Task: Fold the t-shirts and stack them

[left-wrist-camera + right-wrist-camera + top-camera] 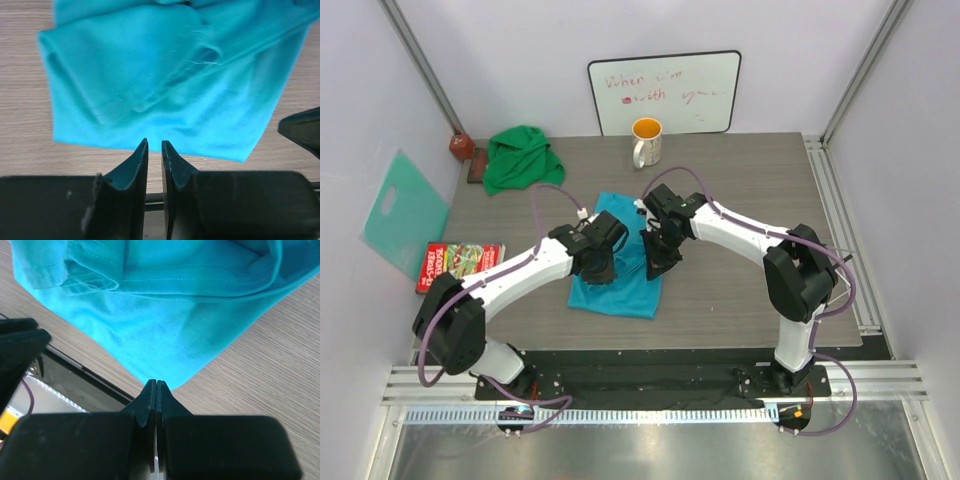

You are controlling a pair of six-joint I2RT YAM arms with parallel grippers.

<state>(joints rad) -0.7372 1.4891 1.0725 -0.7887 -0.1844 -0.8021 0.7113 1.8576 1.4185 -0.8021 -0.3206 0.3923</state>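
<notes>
Mid-fold at the table [750, 290]: the turquoise t-shirt [632, 292] lies in the centre of the overhead frame, doubled over on itself into a rough oblong but with loose hems and an uneven near edge. My two arms meet above it. My left gripper [155, 146] sits at the shirt's near hem with its fingers parted by only a narrow slit and nothing between them. My right gripper [156, 384] has its fingers pressed fully together, with their tips right at a pointed corner of the cloth; whether any fabric is pinched there I cannot tell. The green t-shirt [522, 158] waits in a crumpled heap at the upper left of the overhead frame, untouched by either arm.

By my reading, the first shirt's fold is being finished, and the green one has yet to be started. The next move calls for a sure hold on that corner and on the near hem. Then the layers need squaring before the green shirt is fetched.
</notes>
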